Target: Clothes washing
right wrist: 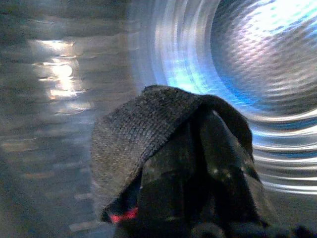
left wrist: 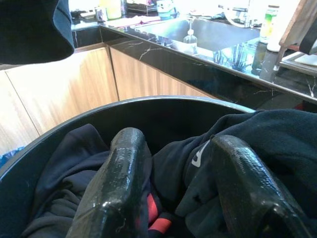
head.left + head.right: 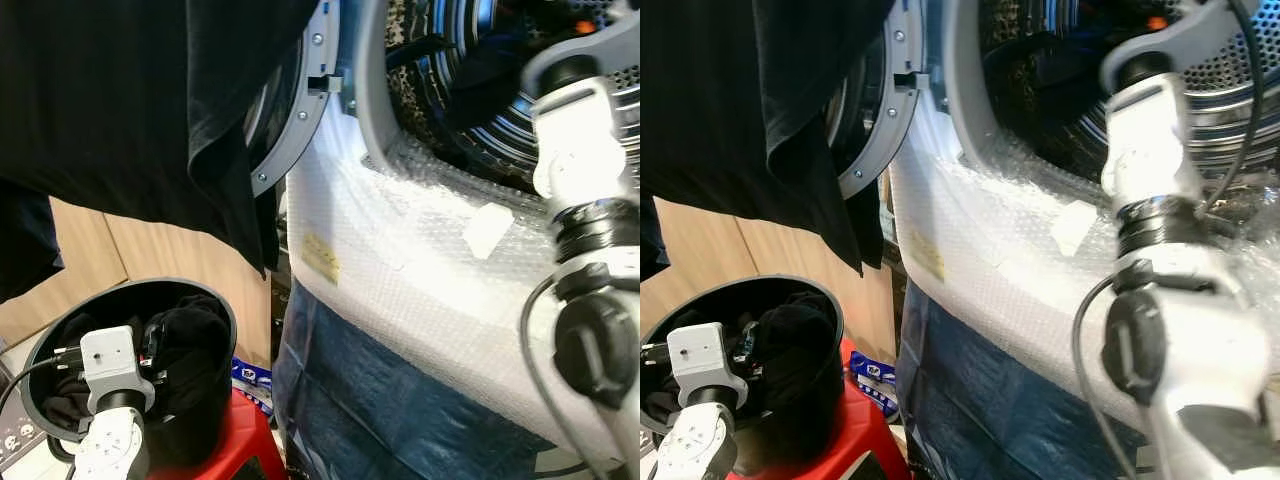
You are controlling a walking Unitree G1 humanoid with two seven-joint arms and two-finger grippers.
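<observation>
Right gripper [image 1: 198,163] inside the washer drum [image 1: 267,54], pinching a dark cloth [image 1: 148,134].
Left gripper [image 2: 178,188] is open over clothes [image 2: 267,148] in the black bin [image 3: 225,310]; a black shirt [image 3: 130,100] hangs over the door [image 3: 300,110].

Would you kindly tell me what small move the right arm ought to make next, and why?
Probably open the right tool and drop the dark cloth: it is pinched between the fingers, already inside the washer drum.
</observation>
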